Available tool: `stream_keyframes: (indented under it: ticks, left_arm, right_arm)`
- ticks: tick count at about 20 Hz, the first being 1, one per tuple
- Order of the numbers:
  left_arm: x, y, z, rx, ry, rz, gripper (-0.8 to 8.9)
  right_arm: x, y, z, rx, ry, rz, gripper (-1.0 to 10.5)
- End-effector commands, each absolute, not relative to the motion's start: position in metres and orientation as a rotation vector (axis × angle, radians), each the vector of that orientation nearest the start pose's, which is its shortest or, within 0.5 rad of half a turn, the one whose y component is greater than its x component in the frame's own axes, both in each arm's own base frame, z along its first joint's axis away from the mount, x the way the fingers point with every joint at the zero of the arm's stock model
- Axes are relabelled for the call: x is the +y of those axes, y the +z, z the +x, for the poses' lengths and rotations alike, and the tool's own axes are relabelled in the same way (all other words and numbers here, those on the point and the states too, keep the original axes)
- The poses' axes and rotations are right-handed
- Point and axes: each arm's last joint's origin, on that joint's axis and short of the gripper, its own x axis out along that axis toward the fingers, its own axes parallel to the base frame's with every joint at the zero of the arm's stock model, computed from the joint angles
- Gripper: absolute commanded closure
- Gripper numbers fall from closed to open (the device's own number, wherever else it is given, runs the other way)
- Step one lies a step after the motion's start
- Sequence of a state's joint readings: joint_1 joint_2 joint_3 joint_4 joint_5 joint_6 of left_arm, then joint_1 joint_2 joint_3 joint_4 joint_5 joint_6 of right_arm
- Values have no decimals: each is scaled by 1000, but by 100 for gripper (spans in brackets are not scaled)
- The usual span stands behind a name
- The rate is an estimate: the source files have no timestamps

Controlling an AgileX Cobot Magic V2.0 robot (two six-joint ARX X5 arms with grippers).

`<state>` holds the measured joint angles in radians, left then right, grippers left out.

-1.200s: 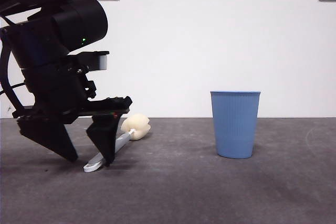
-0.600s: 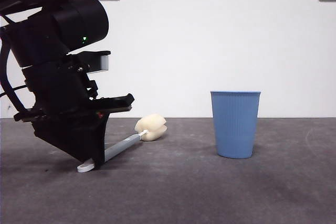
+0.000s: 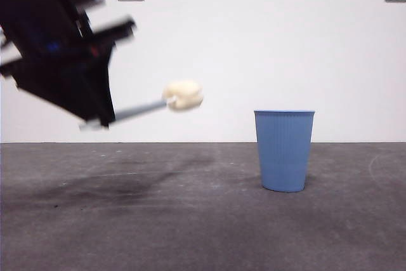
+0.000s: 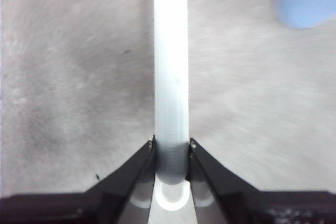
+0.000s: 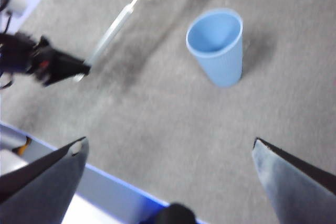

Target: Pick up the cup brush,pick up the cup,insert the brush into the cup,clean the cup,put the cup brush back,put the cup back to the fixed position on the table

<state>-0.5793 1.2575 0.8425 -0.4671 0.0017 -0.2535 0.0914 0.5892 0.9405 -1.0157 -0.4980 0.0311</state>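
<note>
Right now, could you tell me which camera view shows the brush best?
The front view: the brush shows side-on, handle to sponge, held in the left pincer. The right wrist view shows it blurred at the edge; the left wrist view shows only its handle.

The front camera sits low, about level with the matte dark grey table (image 3: pixel 209 220), facing a white wall, close to the ribbed light-blue plastic tumbler (image 3: pixel 284 150). The left wrist camera looks along the slim grey-handled sponge brush (image 4: pixel 170 77) from very near, the table behind it. The right wrist camera looks down from high, sharing tumbler (image 5: pixel 216 45), brush (image 5: pixel 123 14) and table (image 5: pixel 173 129) with the front view.
</note>
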Motion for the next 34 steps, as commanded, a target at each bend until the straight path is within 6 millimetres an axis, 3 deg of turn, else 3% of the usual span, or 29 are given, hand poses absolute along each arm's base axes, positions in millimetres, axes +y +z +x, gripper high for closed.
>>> stream_keyframes:
  ticks: [1, 6, 9, 12, 21, 29, 34]
  left_arm:
    - [-127, 254, 191, 867, -461, 34, 822]
    - [-103, 284, 156, 789, -487, 34, 822]
    - [-94, 291, 141, 781, -506, 38, 822]
    - [-91, 292, 136, 796, -524, 42, 822]
    - [-91, 289, 133, 842, -558, 38, 822]
    - [-90, 288, 131, 869, -555, 43, 822]
    - [-90, 287, 131, 870, -554, 43, 822]
  right_arm:
    - [23, 327, 93, 674, 550, 197, 410]
    - [29, 276, 118, 704, 544, 283, 410]
    - [40, 243, 130, 699, 565, 328, 409]
    - [57, 219, 139, 694, 510, 257, 408]
    - [117, 181, 175, 610, 390, -16, 408]
    - [132, 148, 205, 563, 359, -54, 406]
    - [132, 142, 217, 496, 348, -71, 405]
